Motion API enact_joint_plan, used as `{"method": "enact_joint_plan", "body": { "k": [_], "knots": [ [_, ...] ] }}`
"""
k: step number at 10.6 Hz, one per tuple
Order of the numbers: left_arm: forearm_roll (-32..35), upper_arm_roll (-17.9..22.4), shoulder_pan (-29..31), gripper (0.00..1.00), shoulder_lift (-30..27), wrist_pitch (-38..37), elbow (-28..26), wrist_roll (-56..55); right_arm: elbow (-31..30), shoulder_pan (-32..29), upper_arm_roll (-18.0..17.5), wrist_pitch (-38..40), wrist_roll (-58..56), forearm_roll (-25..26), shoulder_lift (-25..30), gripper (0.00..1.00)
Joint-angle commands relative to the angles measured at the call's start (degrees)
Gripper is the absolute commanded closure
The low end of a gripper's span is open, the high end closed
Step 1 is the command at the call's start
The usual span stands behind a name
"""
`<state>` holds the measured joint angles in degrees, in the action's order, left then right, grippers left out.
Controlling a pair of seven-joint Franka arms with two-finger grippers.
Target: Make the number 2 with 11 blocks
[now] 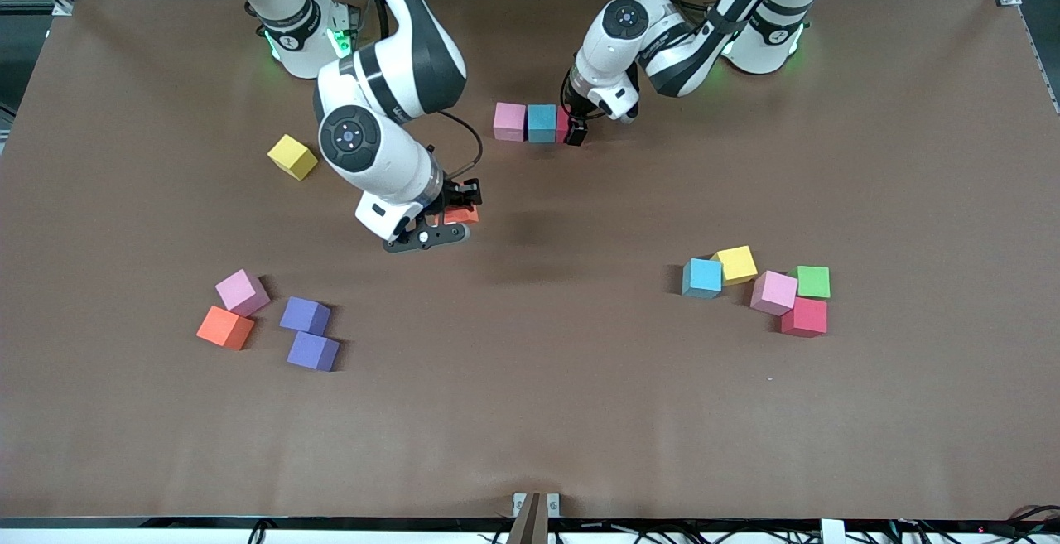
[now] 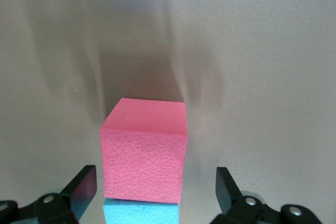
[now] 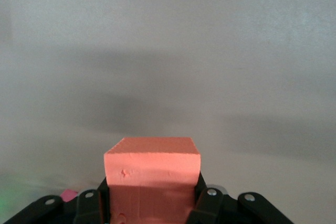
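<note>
Front view: on the brown counter a row of three small matte foam cubes lies near the robots' bases: a pink cube, a blue cube touching it, and a red cube mostly hidden by the left tool, which sits low around that red cube. The right tool hangs over the bare middle of the counter, clamped on an orange-red cube. A yellow cube lies alone toward the right arm's end. Nearer the camera at that end are another pink cube, an orange cube and two purple cubes. Toward the left arm's end sit a second blue cube, a second yellow cube, a third pink cube, a green cube and another red cube, clustered together.

Left wrist view: the left tool's fingers stand apart on either side of the red cube, not touching it; the blue cube's top edge shows against it.

Right wrist view: the right tool's fingers are pressed against the orange-red cube, lifted above the counter.
</note>
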<state>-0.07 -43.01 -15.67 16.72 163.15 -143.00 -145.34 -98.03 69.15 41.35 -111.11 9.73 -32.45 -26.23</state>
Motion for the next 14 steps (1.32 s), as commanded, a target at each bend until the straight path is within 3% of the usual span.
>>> {"method": "enact_joint_plan", "body": {
  "k": [1, 4, 6, 10, 14],
  "knots": [
    [1.48, -0.05, -0.24, 0.0, -3.71, -2.21, -0.35, -1.62, -2.94, 3.17, 0.23, -4.54, 3.53, 0.98, -0.04, 0.91],
    [1.48, -0.05, -0.07, 0.0, -6.43, -3.01, 0.78, -0.65, -5.06, 7.21, -0.04, -9.29, 8.89, 0.54, -1.79, 0.93],
    [1.48, 0.12, 0.64, 0.0, -6.53, -7.29, 4.02, 2.49, -5.15, 10.02, -0.04, -11.05, 13.97, 0.28, -3.29, 0.93],
    [1.48, 0.3, 6.95, 0.0, -5.74, -11.79, 9.75, 13.2, -5.67, 16.43, -0.04, -17.54, 24.6, 0.28, -6.98, 0.94],
    [1.39, 0.39, 15.82, 0.0, -4.87, -17.5, 11.94, 32.09, -5.68, 23.47, -0.04, -23.88, 35.16, 0.28, -11.37, 0.95]
  ]
}}
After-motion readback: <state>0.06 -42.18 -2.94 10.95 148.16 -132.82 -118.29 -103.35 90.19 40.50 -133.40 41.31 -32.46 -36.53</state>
